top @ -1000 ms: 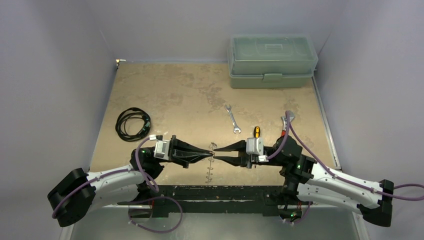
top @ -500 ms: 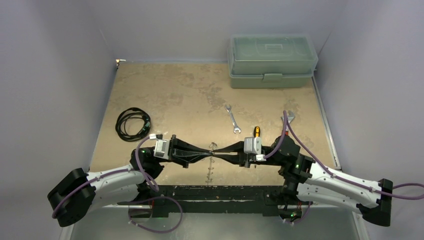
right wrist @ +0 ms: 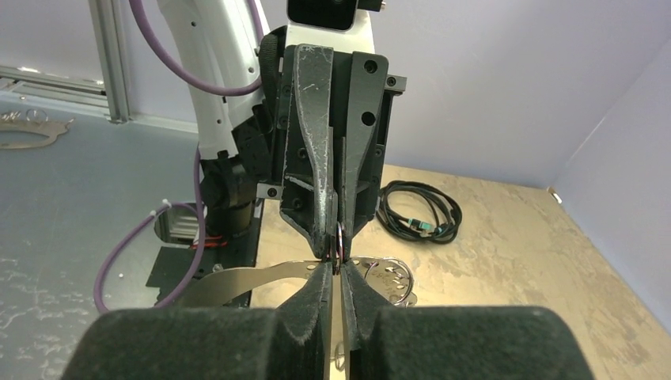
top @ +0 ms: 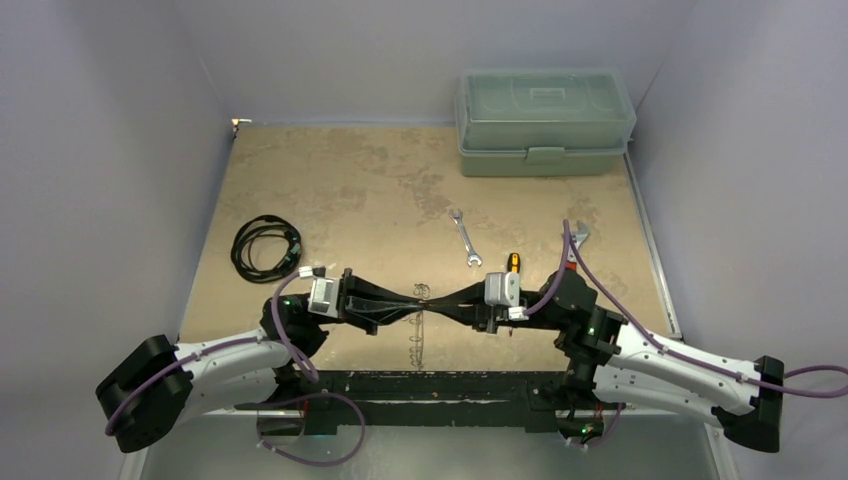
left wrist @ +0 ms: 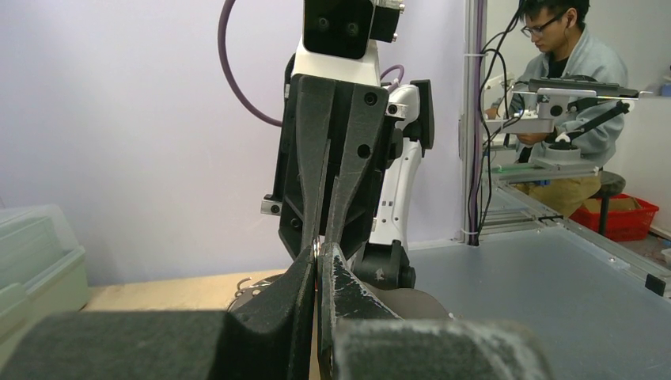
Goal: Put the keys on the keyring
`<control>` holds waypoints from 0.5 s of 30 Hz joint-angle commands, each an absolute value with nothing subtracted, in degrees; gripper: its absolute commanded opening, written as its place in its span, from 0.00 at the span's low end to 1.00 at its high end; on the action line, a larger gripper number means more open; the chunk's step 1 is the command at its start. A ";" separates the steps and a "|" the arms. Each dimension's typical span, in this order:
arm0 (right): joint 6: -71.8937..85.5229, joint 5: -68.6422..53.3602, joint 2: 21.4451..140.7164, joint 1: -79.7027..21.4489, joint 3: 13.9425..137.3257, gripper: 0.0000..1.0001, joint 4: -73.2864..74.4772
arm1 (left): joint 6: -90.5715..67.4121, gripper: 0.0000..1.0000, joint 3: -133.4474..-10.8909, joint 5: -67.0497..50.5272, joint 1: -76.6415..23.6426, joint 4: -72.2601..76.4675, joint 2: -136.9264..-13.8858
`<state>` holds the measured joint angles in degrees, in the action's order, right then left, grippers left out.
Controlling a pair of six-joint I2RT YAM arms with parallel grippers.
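Fingers (left wrist: 294,299) of my left gripper (top: 418,299) are clenched on the top of the keyring (top: 416,340), a large thin shiny silvery oval wire loop. Fingers (right wrist: 318,294) of my right gripper (top: 436,297) stand almost together about the same stretch of wire, and I cannot tell whether they pinch it or merely flank it. Seen from above, the grippers meet tip to tip over the near middle of the tan mottled table (top: 340,190), left arriving from 9 o'clock and right from 3 o'clock. The loop trails from their junction toward 6 o'clock, most of it outside both grips. Tiny silvery metal keys (right wrist: 393,279) fringe that free part, just beside the right fingertips at about 3 o'clock in the right wrist view. I judge the step in hand to be passing the keyring from my left gripper to my right. To do it well I would hold the left grip firm as anchor, seat the right squarely without twisting, and only then open the left, since so thin a loop may spring free. A coiled black cable (top: 265,246) lies well apart at 10 o'clock.
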<state>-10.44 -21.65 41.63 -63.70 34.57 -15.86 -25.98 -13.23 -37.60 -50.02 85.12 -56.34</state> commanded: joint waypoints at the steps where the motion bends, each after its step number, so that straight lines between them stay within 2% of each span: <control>1: -10.62 -21.15 42.54 -63.44 35.75 0.05 -19.41 | -27.33 0.00 -13.12 -37.98 -50.32 101.79 -56.69; 4: -10.70 -21.25 42.49 -63.37 35.85 0.00 -19.43 | -27.41 0.00 -12.95 -38.14 -50.32 101.68 -56.73; 10: -11.66 -21.01 41.41 -63.28 35.90 0.00 -18.50 | -27.34 0.01 -12.53 -37.37 -50.27 100.25 -56.38; 13: -12.81 -20.35 41.18 -63.20 36.39 0.00 -17.15 | -27.18 0.26 -12.21 -36.49 -50.28 98.55 -55.31; 15: -13.80 -19.74 41.05 -63.19 37.15 0.00 -15.19 | -27.18 0.38 -11.85 -34.92 -50.27 96.35 -53.61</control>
<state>-11.31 -21.87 41.93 -63.61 34.57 -15.57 -26.17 -12.80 -37.12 -50.02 85.36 -56.16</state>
